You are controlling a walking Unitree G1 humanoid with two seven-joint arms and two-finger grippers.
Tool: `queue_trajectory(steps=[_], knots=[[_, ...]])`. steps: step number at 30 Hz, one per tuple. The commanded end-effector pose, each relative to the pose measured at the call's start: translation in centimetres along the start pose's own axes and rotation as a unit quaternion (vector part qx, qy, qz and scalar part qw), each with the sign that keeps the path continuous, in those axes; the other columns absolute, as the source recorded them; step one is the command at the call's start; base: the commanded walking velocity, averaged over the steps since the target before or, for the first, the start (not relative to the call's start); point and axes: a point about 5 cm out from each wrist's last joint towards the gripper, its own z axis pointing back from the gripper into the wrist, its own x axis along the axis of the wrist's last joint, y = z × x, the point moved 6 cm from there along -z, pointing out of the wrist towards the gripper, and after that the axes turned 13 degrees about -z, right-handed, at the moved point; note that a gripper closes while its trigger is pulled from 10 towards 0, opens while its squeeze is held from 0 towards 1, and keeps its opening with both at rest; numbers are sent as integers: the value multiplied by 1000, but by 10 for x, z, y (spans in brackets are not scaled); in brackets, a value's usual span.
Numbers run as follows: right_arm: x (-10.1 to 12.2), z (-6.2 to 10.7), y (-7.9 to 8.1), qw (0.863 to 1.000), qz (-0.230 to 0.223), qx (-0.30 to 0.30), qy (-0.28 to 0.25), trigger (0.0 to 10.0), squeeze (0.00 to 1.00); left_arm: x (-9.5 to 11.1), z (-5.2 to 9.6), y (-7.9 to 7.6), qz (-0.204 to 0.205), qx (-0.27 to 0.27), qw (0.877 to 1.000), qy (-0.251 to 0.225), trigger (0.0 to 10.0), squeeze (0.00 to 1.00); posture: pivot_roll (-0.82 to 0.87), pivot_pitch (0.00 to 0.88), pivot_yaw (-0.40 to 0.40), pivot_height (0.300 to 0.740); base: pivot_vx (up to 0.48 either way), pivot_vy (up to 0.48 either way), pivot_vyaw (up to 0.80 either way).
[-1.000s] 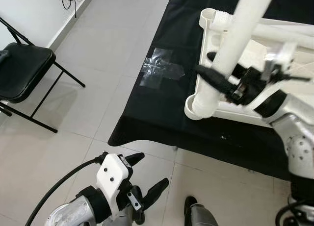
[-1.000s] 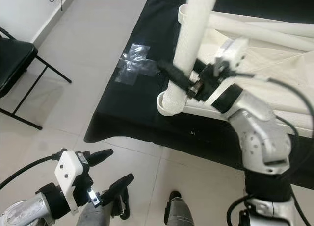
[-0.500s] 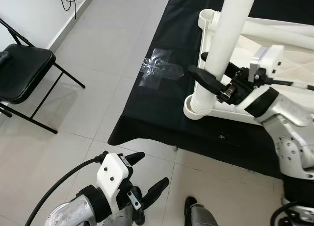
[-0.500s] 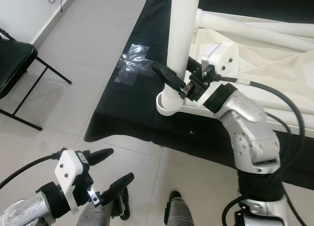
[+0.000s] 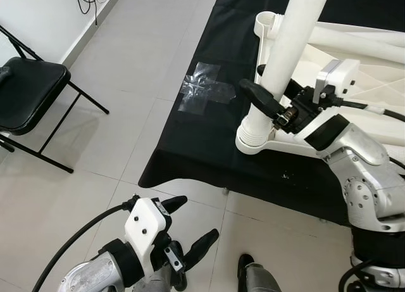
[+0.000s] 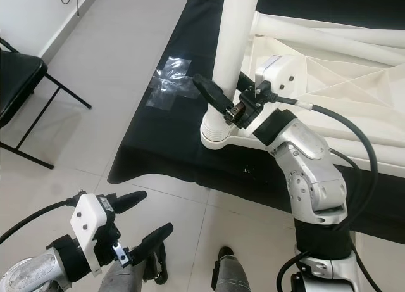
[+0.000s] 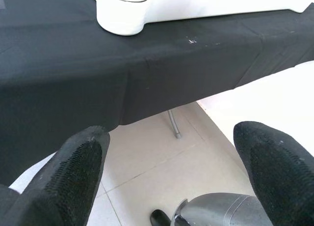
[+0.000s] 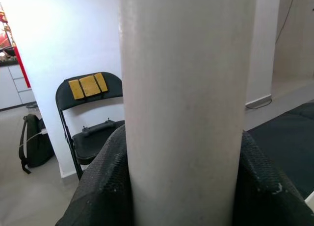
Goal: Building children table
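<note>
A white children's table top (image 5: 354, 70) lies upside down on a black cloth (image 5: 209, 133). A white tube leg (image 5: 288, 45) stands upright with its lower end in the near corner socket (image 5: 253, 137) of the table. My right gripper (image 5: 269, 92) is shut on this leg just above the socket; in the right wrist view the leg (image 8: 184, 103) sits between the black fingers (image 8: 98, 187). My left gripper (image 5: 190, 228) hangs open over the floor, away from the table, and its wrist view looks at the socket (image 7: 122, 12) and the cloth's hanging edge.
A black folding chair (image 5: 28, 92) stands at the left by the wall. A patch of clear tape (image 5: 205, 89) sticks on the cloth's left edge. Pale tiled floor (image 5: 126, 64) lies open to the left of the cloth. Another socket (image 5: 267, 23) is at the far corner.
The leg went from tilted to nearly upright, and its lower end stayed in the corner socket. My right gripper moved left with it. The left arm stayed still.
</note>
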Motion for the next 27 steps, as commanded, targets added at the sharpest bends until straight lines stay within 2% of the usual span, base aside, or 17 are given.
queue_trajectory(steps=[1, 8, 17, 22, 27], knots=[[0, 1, 3, 1000, 5, 0, -9, 10000, 0, -9, 3, -4, 6, -6, 1000, 16, 10000, 0, 11, 329, 45, 740, 0, 0, 0], [-3, 7, -2, 1000, 5, -19, -8, 10000, 0, -9, 3, -3, 5, -5, 1000, 17, 10000, 0, 12, 332, 51, 740, 0, 0, 0], [-15, 24, -7, 998, -1, -59, 5, 10000, 0, -10, 4, -2, 3, -7, 1000, 18, 10000, 0, 7, 333, 57, 740, 0, 0, 0], [-20, 25, -4, 998, -2, -62, 10, 10000, 0, -10, 4, -1, 3, -7, 1000, 18, 10000, 0, 5, 333, 57, 740, 0, 0, 0], [-25, 20, 6, 999, 8, -31, 29, 10000, 0, -10, 3, -1, 2, -7, 1000, 18, 10000, 0, 4, 335, 56, 740, 0, 0, 0]])
